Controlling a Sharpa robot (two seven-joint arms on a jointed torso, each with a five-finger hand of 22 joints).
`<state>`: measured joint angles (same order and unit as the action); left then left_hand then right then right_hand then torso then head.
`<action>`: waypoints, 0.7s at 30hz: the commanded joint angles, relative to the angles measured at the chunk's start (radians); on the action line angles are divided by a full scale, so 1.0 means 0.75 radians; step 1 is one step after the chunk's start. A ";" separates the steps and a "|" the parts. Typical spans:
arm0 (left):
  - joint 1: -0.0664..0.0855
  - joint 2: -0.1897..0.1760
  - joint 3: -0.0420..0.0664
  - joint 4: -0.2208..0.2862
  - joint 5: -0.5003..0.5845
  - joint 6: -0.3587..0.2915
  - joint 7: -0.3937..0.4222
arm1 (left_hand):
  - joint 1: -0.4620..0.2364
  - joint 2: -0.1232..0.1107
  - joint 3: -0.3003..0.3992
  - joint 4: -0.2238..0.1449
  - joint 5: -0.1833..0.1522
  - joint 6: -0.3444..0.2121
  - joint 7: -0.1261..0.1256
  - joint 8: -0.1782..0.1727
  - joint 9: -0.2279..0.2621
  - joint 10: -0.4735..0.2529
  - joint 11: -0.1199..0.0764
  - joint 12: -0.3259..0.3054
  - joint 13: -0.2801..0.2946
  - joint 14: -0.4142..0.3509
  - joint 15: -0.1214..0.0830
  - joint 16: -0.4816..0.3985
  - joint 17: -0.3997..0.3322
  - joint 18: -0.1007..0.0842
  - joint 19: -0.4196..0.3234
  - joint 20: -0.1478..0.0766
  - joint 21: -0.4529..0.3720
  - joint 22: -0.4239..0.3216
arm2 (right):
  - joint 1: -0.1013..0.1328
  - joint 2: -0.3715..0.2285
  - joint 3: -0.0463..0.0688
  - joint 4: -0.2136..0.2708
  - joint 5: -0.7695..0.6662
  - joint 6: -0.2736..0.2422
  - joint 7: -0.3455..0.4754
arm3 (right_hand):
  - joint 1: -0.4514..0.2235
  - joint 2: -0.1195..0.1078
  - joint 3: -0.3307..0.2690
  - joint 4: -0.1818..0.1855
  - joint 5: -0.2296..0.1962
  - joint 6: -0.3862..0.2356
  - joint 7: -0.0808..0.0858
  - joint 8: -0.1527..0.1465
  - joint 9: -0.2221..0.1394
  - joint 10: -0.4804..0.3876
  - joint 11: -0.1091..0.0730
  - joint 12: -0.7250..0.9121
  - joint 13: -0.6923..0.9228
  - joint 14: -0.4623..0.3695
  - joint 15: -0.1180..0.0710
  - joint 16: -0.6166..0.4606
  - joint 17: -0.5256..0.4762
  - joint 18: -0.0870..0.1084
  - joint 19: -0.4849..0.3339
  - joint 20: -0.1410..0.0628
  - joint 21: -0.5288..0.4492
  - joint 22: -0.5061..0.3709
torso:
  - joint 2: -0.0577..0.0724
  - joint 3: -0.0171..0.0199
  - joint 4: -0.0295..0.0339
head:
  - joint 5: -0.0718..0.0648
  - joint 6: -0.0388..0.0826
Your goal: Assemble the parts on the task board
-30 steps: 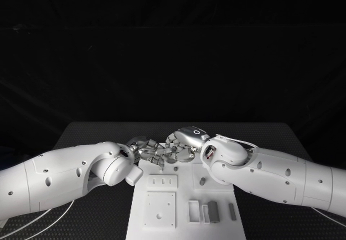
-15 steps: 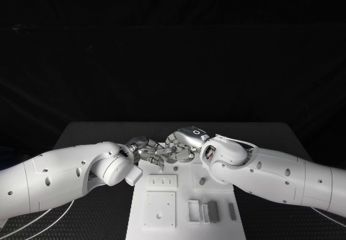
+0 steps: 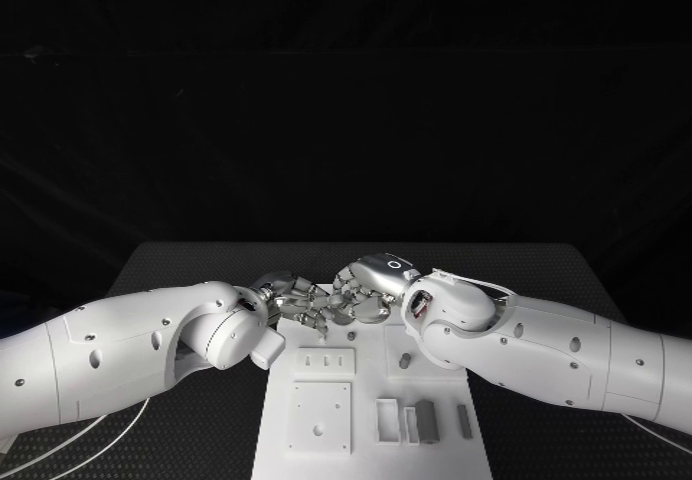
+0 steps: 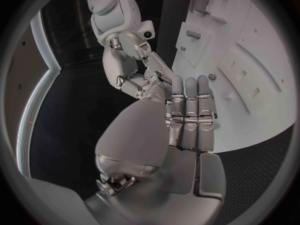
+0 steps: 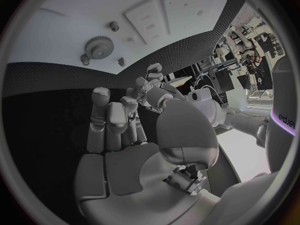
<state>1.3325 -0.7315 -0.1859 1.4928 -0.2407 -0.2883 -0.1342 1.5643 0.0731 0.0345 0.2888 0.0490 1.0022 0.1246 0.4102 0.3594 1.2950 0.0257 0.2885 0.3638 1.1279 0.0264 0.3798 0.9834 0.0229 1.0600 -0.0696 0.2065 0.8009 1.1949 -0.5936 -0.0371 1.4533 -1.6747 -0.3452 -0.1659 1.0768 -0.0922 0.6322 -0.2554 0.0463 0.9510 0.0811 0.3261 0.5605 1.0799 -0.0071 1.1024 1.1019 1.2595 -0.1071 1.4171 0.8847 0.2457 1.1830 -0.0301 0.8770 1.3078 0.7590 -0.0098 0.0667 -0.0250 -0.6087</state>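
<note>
Almost nothing has moved over the last second: your two hands stay huddled together at the far end of the task board (image 3: pixel 372 440), at twelve o'clock from its middle, with only a slight shuffle of the fingers.

Your left hand (image 3: pixel 293 298) reaches in from nine o'clock. Its wrist view shows the fingers (image 4: pixel 190 110) lying straight and side by side over the board's edge, with nothing visible in them. Your right hand (image 3: pixel 368 290) comes in from three o'clock. Its fingers (image 5: pixel 112 117) are loosely curled and apart, and again no part shows between them, though whether something small is pinched where the two hands meet cannot be told.

On the board, a small gear (image 5: pixel 99 46) and a few pegs (image 5: pixel 114 26) stand near the hands. Toward six o'clock lie two square plates (image 3: pixel 319 418) and a row of upright grey blocks (image 3: pixel 421 423).

The risk is the crowding. With the fingertips of both hands nearly touching, any sideways move could knock one hand against the other, or sweep a peg over.

The table (image 3: pixel 188 262) is black and finely textured, and the room beyond it is dark.
</note>
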 commanded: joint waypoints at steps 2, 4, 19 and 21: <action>0.002 -0.002 0.002 0.003 0.024 0.009 0.026 | -0.010 0.010 0.017 -0.001 0.000 0.068 -0.055 0.037 0.091 0.005 -0.006 0.016 0.023 0.002 -0.011 0.017 0.010 0.007 -0.003 -0.011 0.008 0.012 | -0.004 0.001 -0.001 -0.005 -0.016 0.027 -0.001 | -0.013 0.000 0.000 -0.007 0.003 0.031 0.031 0.001 -0.001 0.004 -0.001 0.003 -0.002 0.004 -0.010 0.002 -0.002 0.021 -0.003 -0.011 0.003 0.020 | 0.000 -0.0002 -0.0008 | 0.000 -0.002; 0.002 -0.003 0.002 0.003 0.028 0.012 0.028 | -0.014 0.012 0.020 0.000 0.000 0.070 -0.057 0.039 0.098 0.005 -0.007 0.022 0.032 0.002 -0.012 0.023 0.015 0.006 -0.004 -0.012 0.009 0.017 | -0.005 0.001 -0.001 -0.006 -0.016 0.027 -0.002 | -0.013 -0.001 0.000 -0.008 0.003 0.031 0.031 0.001 -0.001 0.005 -0.001 0.003 -0.002 0.004 -0.010 0.002 -0.002 0.021 -0.003 -0.011 0.003 0.020 | 0.000 -0.0005 -0.0008 | -0.001 -0.002; 0.002 -0.012 0.002 -0.012 -0.031 0.118 -0.038 | -0.107 0.123 -0.043 -0.002 0.000 0.061 -0.060 0.045 0.157 -0.024 -0.011 0.056 0.104 -0.017 -0.017 0.058 0.041 0.003 -0.022 -0.021 0.017 0.059 | -0.007 -0.072 -0.001 -0.053 -0.021 0.001 -0.016 | -0.021 -0.024 0.002 -0.009 0.003 0.013 0.036 -0.016 -0.005 -0.001 0.004 -0.006 -0.007 0.000 -0.006 -0.004 -0.004 0.021 -0.006 -0.010 -0.003 0.018 | 0.000 0.0002 -0.0014 | 0.002 -0.006; 0.002 -0.014 0.002 -0.014 -0.073 0.127 -0.061 | -0.122 0.139 -0.055 -0.002 0.000 0.063 -0.063 0.047 0.167 -0.023 -0.014 0.063 0.115 -0.015 -0.019 0.066 0.044 0.004 -0.020 -0.022 0.021 0.067 | -0.007 -0.089 -0.001 -0.059 -0.021 -0.006 -0.018 | -0.021 -0.026 0.003 -0.010 0.003 0.013 0.036 -0.017 -0.005 -0.001 0.004 -0.007 -0.008 0.000 -0.006 -0.004 -0.004 0.021 -0.006 -0.010 -0.003 0.018 | 0.000 0.0012 -0.0015 | 0.004 -0.008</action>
<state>1.3330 -0.7422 -0.1855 1.4820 -0.2409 -0.2431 -0.1503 1.4634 0.1654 -0.0030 0.2872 0.0473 1.0037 0.1265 0.4150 0.4768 1.2825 0.0195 0.3330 0.4477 1.1183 0.0141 0.4260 1.0156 0.0213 1.0470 -0.0825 0.2182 0.8492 1.1905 -0.6552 -0.0378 1.4119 -1.6763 -0.3411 -0.1732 1.0649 -0.1041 0.6350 -0.2581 0.0464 0.9510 0.0935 0.3194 0.5585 1.0799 -0.0069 1.1023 1.0969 1.2596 -0.1070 1.4172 0.8824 0.2458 1.1795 -0.0340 0.8770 1.3078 0.7590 -0.0098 0.0662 -0.0241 -0.6132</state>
